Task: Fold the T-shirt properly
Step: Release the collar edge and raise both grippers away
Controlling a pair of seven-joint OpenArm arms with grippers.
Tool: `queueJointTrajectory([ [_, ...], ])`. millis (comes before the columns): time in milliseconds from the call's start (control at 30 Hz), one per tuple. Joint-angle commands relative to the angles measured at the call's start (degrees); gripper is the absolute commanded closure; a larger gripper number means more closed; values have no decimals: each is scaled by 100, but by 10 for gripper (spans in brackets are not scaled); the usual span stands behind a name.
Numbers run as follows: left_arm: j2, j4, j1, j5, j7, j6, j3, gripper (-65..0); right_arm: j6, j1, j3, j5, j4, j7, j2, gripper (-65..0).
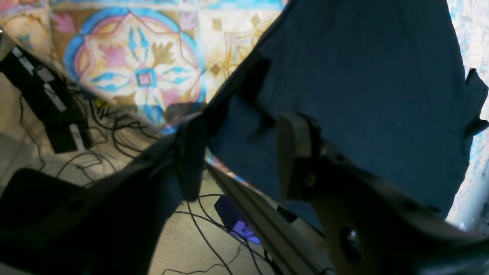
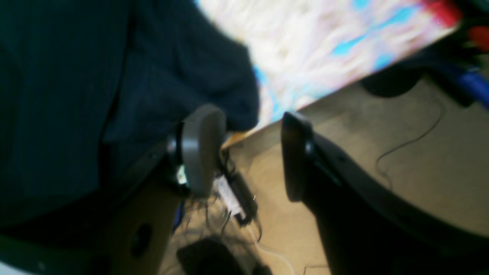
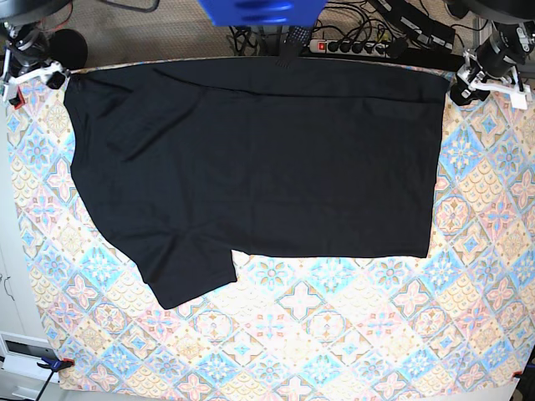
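Patterned cloth in blue, pink and cream tile motifs covers the counter, seen from overhead in the base view, with cables and a power strip on the floor beyond its top edge. Across the upper half of that frame lies the T-shirt, black and matte, spread flat with its long axis running left to right. Its straight edge sits near the right of the frame and its sleeve end near the left, where one sleeve juts down toward the lower left. The shirt's top edge runs along the far edge of the counter. At the upper right corner of the frame sits the left tool, just beside the shirt's top right corner. At the upper left corner sits the right tool, just beside the top left corner. Each arm is therefore nearest to its own end of the top edge, and the cloth lies below both tools in the frame, toward the near side of the counter. In the left wrist view the left tool stands open, with the dark fabric behind the gap and nothing pinched that I can see. In the blurred right wrist view the right tool also stands apart, with a fold of cloth just beside one finger, not between them. By my reading, neither tool holds the shirt.
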Motion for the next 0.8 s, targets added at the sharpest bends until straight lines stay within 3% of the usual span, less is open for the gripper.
queueJointTrajectory([
  [0,-86,83,75,-88,-57,-43,-197,-300,8,-74,138,65,125,61,79,-273],
  [167,20,75,66,-79,-57,-43,-812,-301,8,-74,279,65,125,61,79,-274],
  [767,-279,75,-294,-44,-75,-43,-1067,-306,8,-38,261,65,600,61,79,-274],
])
